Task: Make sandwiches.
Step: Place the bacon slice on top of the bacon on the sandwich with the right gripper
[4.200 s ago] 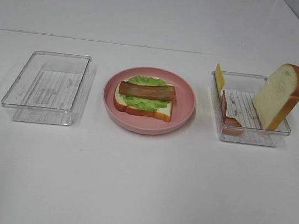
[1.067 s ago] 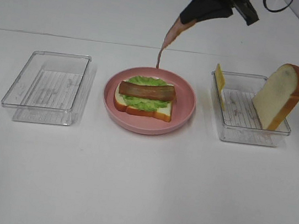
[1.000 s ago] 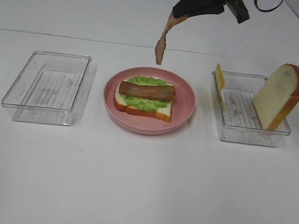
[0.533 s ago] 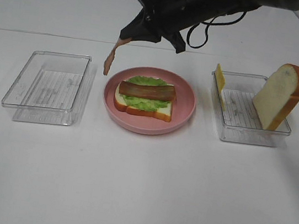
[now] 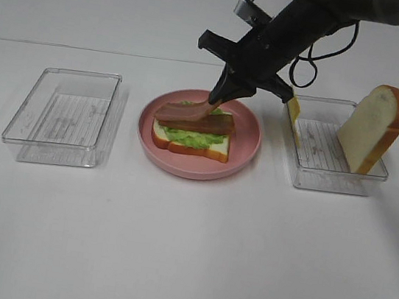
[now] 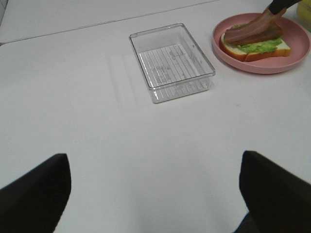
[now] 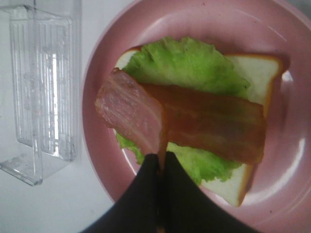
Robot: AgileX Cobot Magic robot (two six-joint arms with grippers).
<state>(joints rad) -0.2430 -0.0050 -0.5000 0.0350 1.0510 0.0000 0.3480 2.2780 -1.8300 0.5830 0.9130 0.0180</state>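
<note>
The ham slice (image 7: 131, 114) looked light and floppy, draping over the bacon (image 7: 214, 126). The right jaws pinched one edge, a sensible hold. The left jaws stood spread.

Right hand (image 5: 219, 97) and arm block plate (image 5: 248, 150) from rear-right. Upright bread slice (image 5: 372, 129) tall in right tray (image 5: 329, 181). Left tray (image 5: 62, 112) low. Front worktop (image 5: 185, 252) open. Gaps either side of plate.
</note>
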